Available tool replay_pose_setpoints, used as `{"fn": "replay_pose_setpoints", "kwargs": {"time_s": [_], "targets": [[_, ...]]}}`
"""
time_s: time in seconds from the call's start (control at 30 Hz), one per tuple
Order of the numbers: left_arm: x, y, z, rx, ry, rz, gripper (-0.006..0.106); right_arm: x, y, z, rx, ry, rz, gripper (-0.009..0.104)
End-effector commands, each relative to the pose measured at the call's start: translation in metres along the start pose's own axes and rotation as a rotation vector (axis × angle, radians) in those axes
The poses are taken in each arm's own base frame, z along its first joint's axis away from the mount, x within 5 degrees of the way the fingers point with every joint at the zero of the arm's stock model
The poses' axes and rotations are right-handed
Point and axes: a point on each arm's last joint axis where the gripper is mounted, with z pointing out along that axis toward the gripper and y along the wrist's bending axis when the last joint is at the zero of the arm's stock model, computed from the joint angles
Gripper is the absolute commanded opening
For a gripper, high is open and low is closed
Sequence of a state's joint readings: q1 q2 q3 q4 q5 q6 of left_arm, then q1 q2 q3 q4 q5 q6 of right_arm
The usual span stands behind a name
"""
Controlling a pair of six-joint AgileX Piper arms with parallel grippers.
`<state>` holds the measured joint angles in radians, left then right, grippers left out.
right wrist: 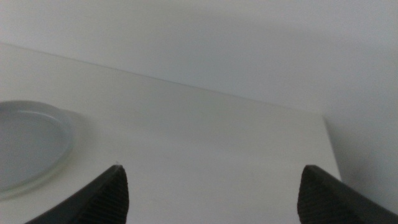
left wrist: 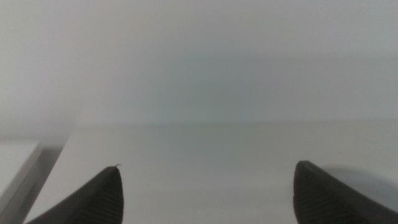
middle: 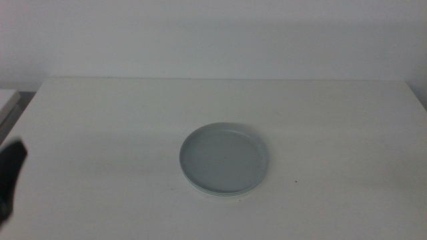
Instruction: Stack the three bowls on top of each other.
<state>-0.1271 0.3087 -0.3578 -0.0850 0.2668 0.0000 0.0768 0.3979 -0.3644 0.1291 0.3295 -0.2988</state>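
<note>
Middle view shows the left gripper [middle: 10,177], a dark shape well left of the bowl stack [middle: 224,159] on the white table [middle: 107,127]. Right gripper [right wrist: 211,196] is well right of the stack. Both grippers' jaws gape wide, holding nothing. Grey-blue bowl on top, pale rims beneath.

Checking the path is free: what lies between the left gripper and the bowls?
Only bare table, in the middle view: nothing sits between the left gripper at the left edge and the stacked bowls.

No text, label, brand or number can be read anywhere.
</note>
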Motion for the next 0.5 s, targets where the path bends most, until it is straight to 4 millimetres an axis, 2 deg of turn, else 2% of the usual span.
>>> {"fn": "replay_pose_setpoints", "kwargs": {"time_s": [0.0, 0.13, 0.27, 0.37, 0.47], "targets": [[0.028, 0.004, -0.003, -0.021, -0.002, -0.022, 0.094, 0.023, 0.000, -0.006, 0.060, -0.033, 0.000, 0.093], [0.069, 0.007, -0.010, -0.035, 0.006, -0.024, 0.094, 0.061, 0.006, -0.012, 0.089, -0.051, 0.003, 0.093], [0.096, 0.010, -0.011, -0.040, 0.009, -0.007, 0.094, 0.086, 0.011, -0.013, 0.095, -0.077, -0.001, 0.093], [0.100, 0.010, -0.010, -0.042, 0.017, -0.002, 0.094, 0.096, 0.013, -0.011, 0.095, -0.068, 0.001, 0.093], [0.101, 0.010, -0.010, -0.042, 0.033, -0.001, 0.094, 0.094, 0.012, -0.011, 0.106, -0.090, -0.002, 0.093]]}}
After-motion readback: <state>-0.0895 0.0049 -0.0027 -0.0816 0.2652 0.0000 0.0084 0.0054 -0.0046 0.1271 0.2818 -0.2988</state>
